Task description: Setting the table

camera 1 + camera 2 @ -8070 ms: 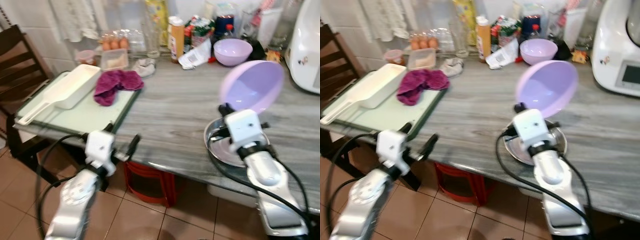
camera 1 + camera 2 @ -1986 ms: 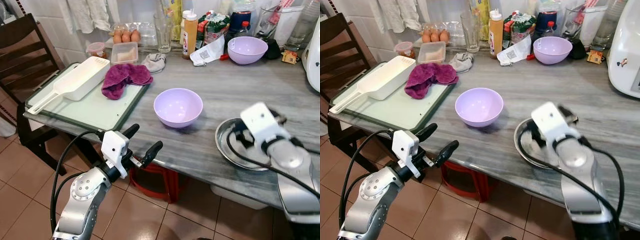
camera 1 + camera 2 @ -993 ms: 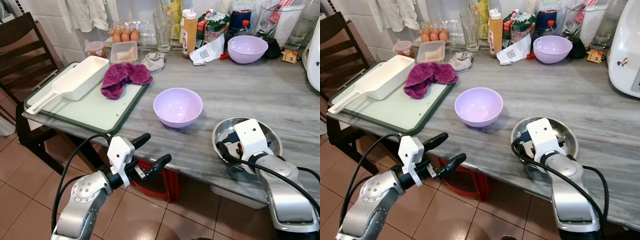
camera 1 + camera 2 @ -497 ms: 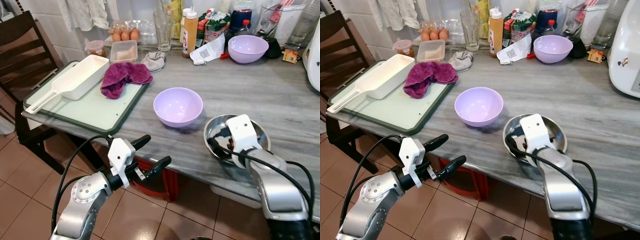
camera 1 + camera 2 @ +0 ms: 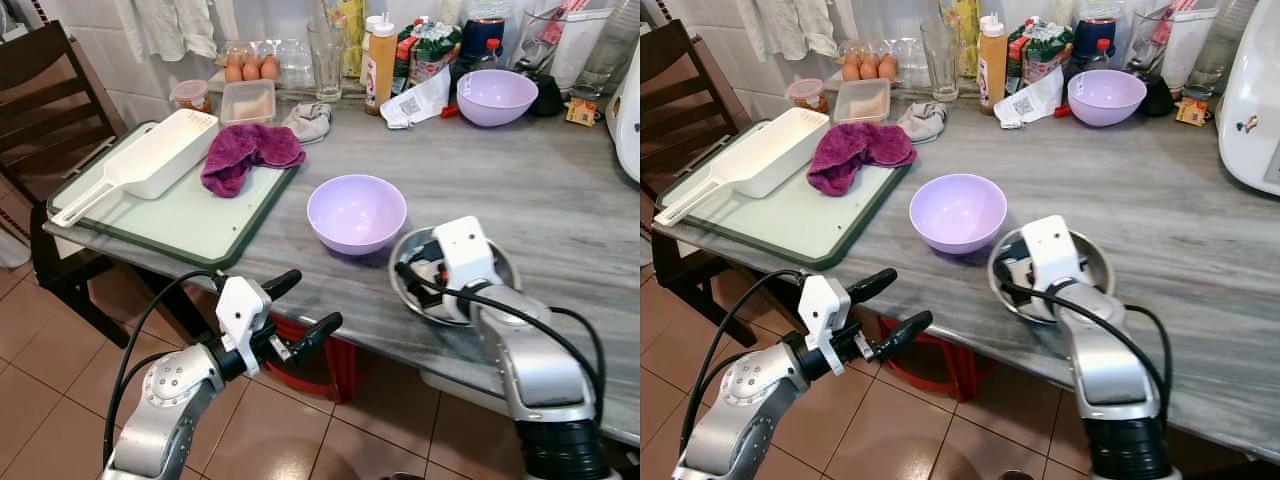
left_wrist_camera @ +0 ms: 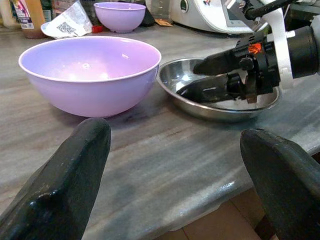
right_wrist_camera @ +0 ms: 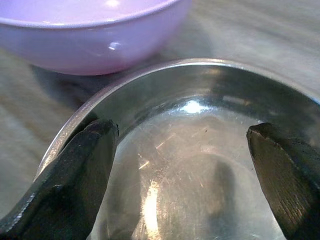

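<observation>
While the left gripper (image 5: 300,305) hung spread, the steel dish (image 6: 210,107) was entered by the right gripper's (image 6: 212,77) parted fingers (image 7: 75,180) beside the lilac bowl (image 5: 356,212).

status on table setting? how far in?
Done: one lilac plastic bowl stands upright near the grey table's front edge. In hand: the right gripper, fingers open, sits inside the shallow steel dish beside that bowl. Left: a second lilac bowl waits at the back among bottles. The left gripper hangs open by the edge.

White appliance (image 5: 1252,90) cut off
</observation>
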Available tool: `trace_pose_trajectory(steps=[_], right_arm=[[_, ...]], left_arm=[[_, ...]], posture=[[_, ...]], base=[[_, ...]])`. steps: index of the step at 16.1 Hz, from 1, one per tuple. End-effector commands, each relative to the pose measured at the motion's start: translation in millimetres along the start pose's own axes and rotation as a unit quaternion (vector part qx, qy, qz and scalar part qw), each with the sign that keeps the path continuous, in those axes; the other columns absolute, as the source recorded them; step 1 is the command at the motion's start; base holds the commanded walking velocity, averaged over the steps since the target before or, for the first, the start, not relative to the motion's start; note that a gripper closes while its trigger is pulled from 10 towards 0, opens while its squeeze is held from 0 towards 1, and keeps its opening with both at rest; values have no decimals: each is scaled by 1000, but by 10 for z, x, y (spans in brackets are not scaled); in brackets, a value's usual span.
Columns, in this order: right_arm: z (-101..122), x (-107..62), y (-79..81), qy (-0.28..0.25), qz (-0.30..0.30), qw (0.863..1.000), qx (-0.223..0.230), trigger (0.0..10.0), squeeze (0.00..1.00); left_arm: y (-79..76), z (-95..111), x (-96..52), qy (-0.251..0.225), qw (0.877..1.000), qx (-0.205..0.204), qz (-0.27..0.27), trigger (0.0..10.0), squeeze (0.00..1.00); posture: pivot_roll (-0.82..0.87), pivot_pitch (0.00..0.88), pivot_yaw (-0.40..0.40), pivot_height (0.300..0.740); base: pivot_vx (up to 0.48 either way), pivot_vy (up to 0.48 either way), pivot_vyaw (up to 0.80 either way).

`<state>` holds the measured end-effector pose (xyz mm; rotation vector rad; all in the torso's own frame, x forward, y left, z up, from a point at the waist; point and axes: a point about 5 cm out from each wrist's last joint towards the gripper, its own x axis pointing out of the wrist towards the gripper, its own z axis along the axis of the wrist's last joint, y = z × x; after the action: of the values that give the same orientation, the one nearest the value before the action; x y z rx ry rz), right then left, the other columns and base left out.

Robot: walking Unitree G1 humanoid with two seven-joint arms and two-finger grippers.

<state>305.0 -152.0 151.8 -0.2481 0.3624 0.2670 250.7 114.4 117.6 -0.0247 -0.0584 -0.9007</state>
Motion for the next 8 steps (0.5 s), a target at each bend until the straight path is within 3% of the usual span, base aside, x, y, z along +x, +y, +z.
trace_pose_trajectory(steps=[1, 8], right_arm=[[14, 13, 30, -1, 10, 1000, 1, 10000, 1000], [61, 49, 143, -13, 41, 999, 24, 10000, 996]], left_arm=[[22, -29, -27, 10, 1000, 6, 7, 10000, 0], [25, -3, -25, 9, 1000, 8, 9, 10000, 0]], posture=[[-215, 122, 72, 740], [-211, 122, 74, 740]], base=[[0, 0, 0], [0, 0, 0]])
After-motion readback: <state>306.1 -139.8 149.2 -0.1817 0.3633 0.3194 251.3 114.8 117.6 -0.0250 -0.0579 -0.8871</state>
